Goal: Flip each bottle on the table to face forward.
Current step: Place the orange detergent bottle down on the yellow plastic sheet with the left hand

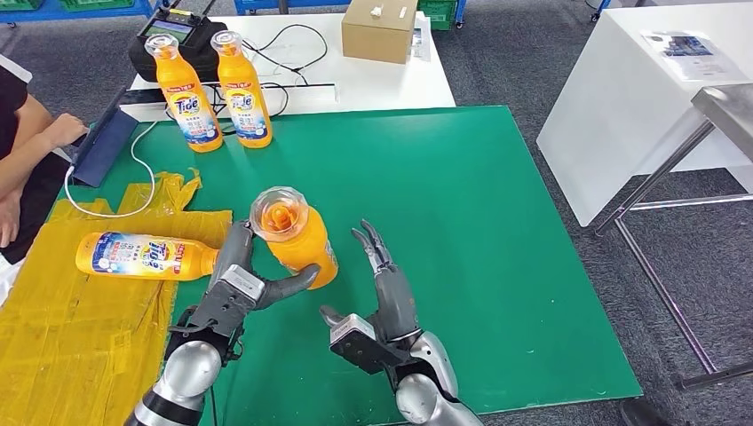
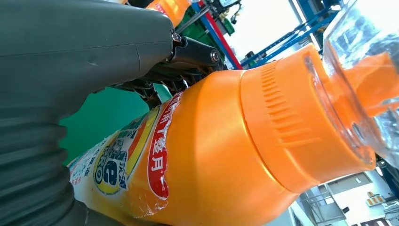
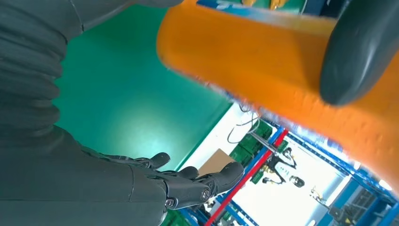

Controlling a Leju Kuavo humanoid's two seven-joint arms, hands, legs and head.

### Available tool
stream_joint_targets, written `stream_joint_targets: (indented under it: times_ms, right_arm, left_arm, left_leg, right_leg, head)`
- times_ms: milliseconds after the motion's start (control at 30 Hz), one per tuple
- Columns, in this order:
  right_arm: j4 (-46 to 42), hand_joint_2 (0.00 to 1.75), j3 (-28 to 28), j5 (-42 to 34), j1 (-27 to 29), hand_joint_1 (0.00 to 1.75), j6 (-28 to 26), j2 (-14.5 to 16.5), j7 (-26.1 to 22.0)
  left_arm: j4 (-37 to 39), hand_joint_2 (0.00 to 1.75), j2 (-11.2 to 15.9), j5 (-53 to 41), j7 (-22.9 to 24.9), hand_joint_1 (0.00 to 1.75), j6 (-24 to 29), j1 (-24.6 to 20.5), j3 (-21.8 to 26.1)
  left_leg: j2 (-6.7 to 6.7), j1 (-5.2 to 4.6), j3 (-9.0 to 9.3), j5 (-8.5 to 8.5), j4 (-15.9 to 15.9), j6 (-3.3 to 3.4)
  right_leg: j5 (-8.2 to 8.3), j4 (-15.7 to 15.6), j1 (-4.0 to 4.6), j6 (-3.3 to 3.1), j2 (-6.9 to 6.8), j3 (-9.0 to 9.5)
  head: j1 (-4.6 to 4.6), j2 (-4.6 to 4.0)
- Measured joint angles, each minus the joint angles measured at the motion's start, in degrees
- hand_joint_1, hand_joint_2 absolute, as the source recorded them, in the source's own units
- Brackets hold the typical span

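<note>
My left hand grips an orange Tide bottle near the front of the green mat, thumb across its lower body. The bottle leans with its clear cap towards me. In the left wrist view the held bottle shows its label beside my left hand. My right hand is open just right of the bottle, fingers spread and not touching it. The right wrist view has the bottle beyond my right hand. Two bottles stand upright at the back left. Another bottle lies on its side.
The lying bottle rests on a crumpled yellow plastic sheet at the left. A person sits at the left edge. Behind the mat, a white table holds a cardboard box, a black device and cables. Another white table stands to the right.
</note>
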Motion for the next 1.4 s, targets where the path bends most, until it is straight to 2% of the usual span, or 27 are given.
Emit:
stream_joint_targets:
  times_ms: [133, 233, 333, 433, 567, 733, 867, 1000, 1167, 1200, 1300, 1333, 1400]
  right_arm:
    - [-1.7, 1.75, -0.6, 0.1, 0.6, 0.0, 0.3, -0.4, 0.2]
    - [-4.1, 1.75, -1.6, -0.1, 1.5, 0.0, 0.8, -0.7, 0.3]
    - [-8.5, 1.75, -3.7, -1.8, 3.4, 0.0, 2.7, -1.2, 0.5]
    - [-13.8, 1.75, -6.7, -4.5, 5.7, 0.0, 5.0, -1.6, 0.3]
    - [-19.1, 1.75, -11.7, -6.5, 8.1, 0.0, 6.2, -1.8, -0.3]
    - [-21.6, 1.75, -16.2, -6.9, 9.3, 0.0, 6.5, -1.8, -0.6]
    - [-22.4, 1.75, -18.2, -6.9, 9.6, 0.0, 5.7, -1.7, -0.9]
    - [-23.3, 1.75, -19.9, -6.7, 10.2, 0.0, 4.5, -1.7, -1.1]
    - [-24.1, 1.75, -21.4, -6.7, 10.8, 0.0, 4.3, -1.7, -1.3]
    - [-24.2, 1.75, -21.5, -6.7, 10.8, 0.0, 4.3, -1.7, -1.3]
    - [-24.2, 1.75, -21.6, -6.7, 10.8, 0.0, 4.2, -1.7, -1.4]
    - [-24.2, 1.75, -21.6, -6.7, 10.8, 0.0, 4.1, -1.7, -1.4]
    - [-24.2, 1.75, -21.6, -6.6, 10.7, 0.0, 4.0, -1.7, -1.4]
  left_arm:
    - [-0.8, 1.75, 0.8, -2.6, 0.6, 1.75, -0.1, -0.1, 0.0]
    - [-1.0, 1.75, 2.6, -11.8, 3.3, 1.75, -0.3, -0.6, -0.4]
    - [-0.7, 1.75, 5.8, -25.5, 8.3, 1.75, -0.3, -1.1, -0.8]
    - [1.6, 1.75, 9.6, -39.8, 15.8, 1.75, -1.9, -2.5, -1.2]
    - [7.3, 1.75, 15.0, -51.9, 22.7, 1.75, -4.2, -4.3, -1.5]
    - [13.2, 1.75, 21.0, -56.5, 23.6, 1.75, -7.5, -4.7, -1.3]
    - [16.5, 1.75, 24.2, -57.7, 23.5, 1.75, -9.5, -4.9, -1.4]
    - [18.1, 1.75, 26.3, -57.8, 23.9, 1.75, -10.0, -5.1, -1.2]
    - [18.7, 1.75, 27.0, -57.0, 23.3, 1.71, -10.2, -5.0, -1.0]
    - [18.9, 1.75, 27.0, -56.7, 22.8, 1.58, -10.1, -5.0, -1.0]
    - [19.2, 1.75, 26.9, -55.7, 21.5, 0.3, -9.9, -5.0, -1.1]
    - [19.3, 1.75, 26.9, -55.5, 21.3, 0.0, -9.7, -5.0, -1.2]
    - [19.5, 1.75, 26.6, -55.1, 20.9, 0.0, -9.2, -4.9, -1.3]
  left_leg:
    - [0.0, 0.0, 0.0, 0.0, 0.0, 0.0]
    - [0.0, 0.0, 0.0, 0.0, 0.0, 0.0]
    - [0.02, 0.01, 0.01, 0.0, 0.0, 0.0]
    - [0.02, 0.02, 0.01, 0.01, 0.0, -0.01]
    - [0.14, 0.03, 0.04, -0.02, 0.0, -0.06]
    - [0.13, 0.04, 0.05, -0.01, 0.0, -0.08]
    - [0.12, 0.04, 0.04, -0.02, 0.0, -0.08]
    - [0.1, 0.03, 0.05, -0.03, 0.0, -0.08]
    - [0.07, 0.03, 0.06, -0.03, 0.0, -0.09]
    - [0.07, 0.03, 0.08, -0.03, 0.0, -0.09]
    - [0.07, 0.03, 0.13, -0.02, 0.0, -0.09]
    - [0.07, 0.03, 0.14, -0.02, 0.0, -0.09]
    - [0.06, 0.03, 0.15, -0.02, 0.0, -0.09]
  right_leg:
    - [0.0, 0.0, 0.0, 0.0, 0.0, 0.0]
    - [0.0, 0.0, 0.0, 0.0, 0.0, -0.01]
    - [0.0, 0.0, 0.01, 0.0, 0.01, -0.04]
    - [0.0, 0.0, 0.02, -0.01, 0.01, -0.03]
    - [0.02, 0.0, 0.02, -0.03, 0.14, -0.07]
    - [0.01, 0.0, 0.02, -0.03, 0.17, -0.08]
    - [0.01, 0.0, 0.01, -0.03, 0.17, -0.07]
    - [0.0, 0.0, 0.01, -0.03, 0.16, -0.04]
    - [0.0, 0.0, 0.02, -0.04, 0.15, -0.01]
    - [0.0, 0.0, 0.02, -0.04, 0.15, 0.0]
    - [0.0, 0.0, 0.02, -0.04, 0.15, 0.03]
    - [0.0, 0.0, 0.02, -0.04, 0.15, 0.05]
    - [0.0, 0.0, 0.01, -0.04, 0.14, 0.07]
  head:
    - [0.0, 0.0]
    - [0.0, 0.0]
    - [0.0, 0.0]
    - [0.01, 0.0]
    - [0.0, 0.0]
    - [0.0, 0.0]
    - [0.0, 0.0]
    - [0.0, 0.0]
    - [0.0, 0.0]
    - [0.0, 0.0]
    - [0.0, 0.0]
    - [0.01, 0.0]
    - [0.0, 0.0]
